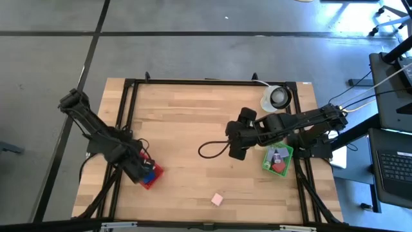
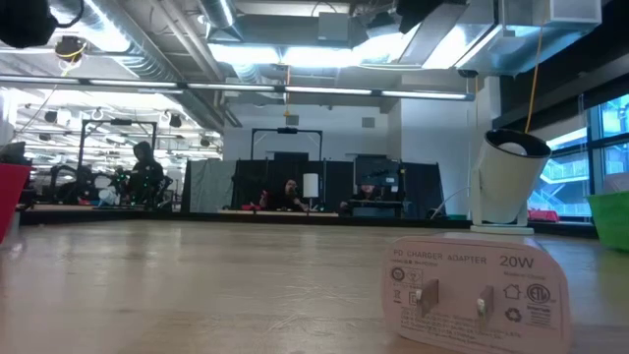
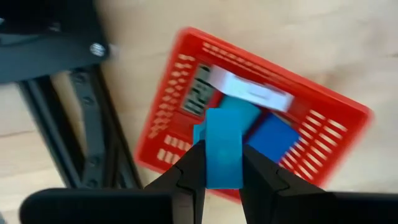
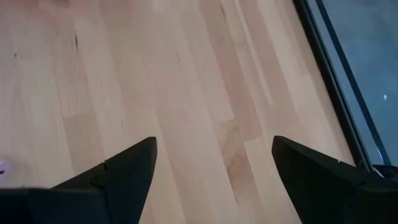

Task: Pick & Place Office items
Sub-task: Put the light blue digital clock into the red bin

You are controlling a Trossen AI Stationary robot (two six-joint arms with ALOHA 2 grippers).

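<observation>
Where left pincer (image 3: 222,167) grips teal block (image 3: 224,148), red basket (image 3: 186,81) half-hidden

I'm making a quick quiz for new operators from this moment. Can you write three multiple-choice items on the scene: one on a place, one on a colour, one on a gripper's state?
1. Where on the table is the red basket?
A. under the left gripper, near the table's left side
B. beside the white round object
C. at the table's middle

2. What colour is the piece clamped in the left gripper?
A. pink
B. teal
C. white

3. How does the right gripper stand?
A. shut on a pink piece
B. shut and empty
C. open, over bare wood

Answers: 1 A, the high view shows the basket at the left arm's tip. 2 B, the left wrist view shows a teal piece between the fingers, above the basket. 3 C, the right wrist view shows its fingers spread with only the table between them.
</observation>
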